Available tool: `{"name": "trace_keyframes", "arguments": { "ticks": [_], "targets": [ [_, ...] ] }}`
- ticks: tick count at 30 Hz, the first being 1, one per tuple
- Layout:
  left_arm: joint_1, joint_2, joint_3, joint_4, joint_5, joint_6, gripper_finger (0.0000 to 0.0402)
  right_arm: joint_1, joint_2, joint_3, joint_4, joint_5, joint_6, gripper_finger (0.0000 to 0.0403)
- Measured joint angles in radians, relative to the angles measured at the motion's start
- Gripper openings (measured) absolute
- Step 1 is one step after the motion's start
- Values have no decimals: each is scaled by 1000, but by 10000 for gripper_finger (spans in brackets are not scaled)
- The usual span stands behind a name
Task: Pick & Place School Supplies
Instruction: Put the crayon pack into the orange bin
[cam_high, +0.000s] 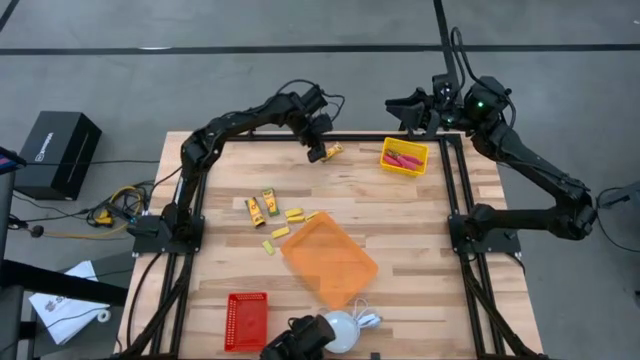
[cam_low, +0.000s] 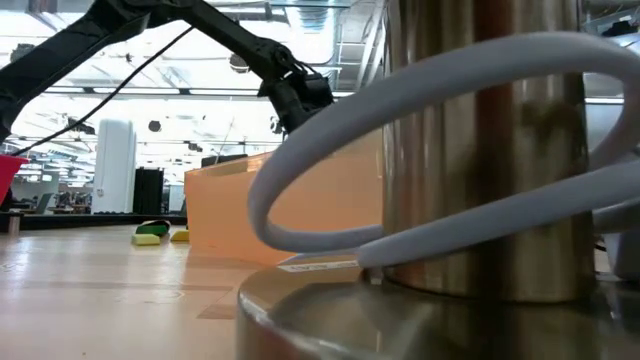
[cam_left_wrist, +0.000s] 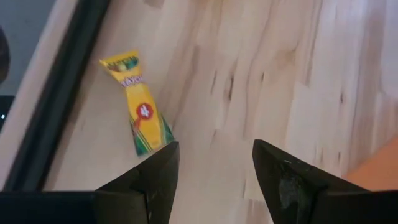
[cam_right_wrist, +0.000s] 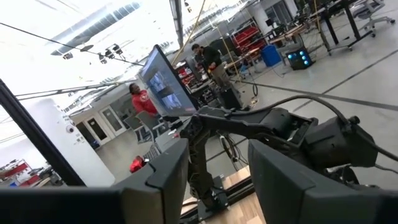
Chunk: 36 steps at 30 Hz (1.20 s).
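My left gripper is open, low over the table's far edge. An orange-yellow crayon packet lies flat on the wood right beside one finger, outside the gap. Two more packets and several small yellow blocks lie at mid-table. Two red-pink scissors lie in the yellow bin at the far right. My right gripper is open and empty, raised beyond the table's far edge. My left gripper has one fingertip standing in front of the packet's near end, which it partly hides. I cannot tell whether the finger touches the packet. The packet lies flat on the table, outside the two fingers.
An orange tray lies tilted at mid-table, and it also shows in the low view. A red bin stands at the near left. The white dome with its cord stands at the near edge. A black frame rail runs along the far edge.
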<state>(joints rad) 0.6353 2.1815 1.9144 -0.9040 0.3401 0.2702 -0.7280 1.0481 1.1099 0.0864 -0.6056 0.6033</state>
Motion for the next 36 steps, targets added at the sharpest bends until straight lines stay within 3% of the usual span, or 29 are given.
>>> {"name": "trace_keyframes", "arguments": {
  "ticks": [4,10,20,25,36],
  "targets": [
    [-4,-16,-14,-68,-9,37,200,0,0,0,0,0,0,155],
    [-1,-42,-29,-48,-141,101,200,0,0,0,1,0,-4,155],
    [-5,-20,-30,-27,-194,178,185,0,0,0,1,0,-4,150],
    [-2,-11,-30,-18,-34,114,185,0,0,0,1,0,-4,155],
    [-14,36,-30,33,-45,69,223,0,0,0,-3,0,0,153]
  ]
}}
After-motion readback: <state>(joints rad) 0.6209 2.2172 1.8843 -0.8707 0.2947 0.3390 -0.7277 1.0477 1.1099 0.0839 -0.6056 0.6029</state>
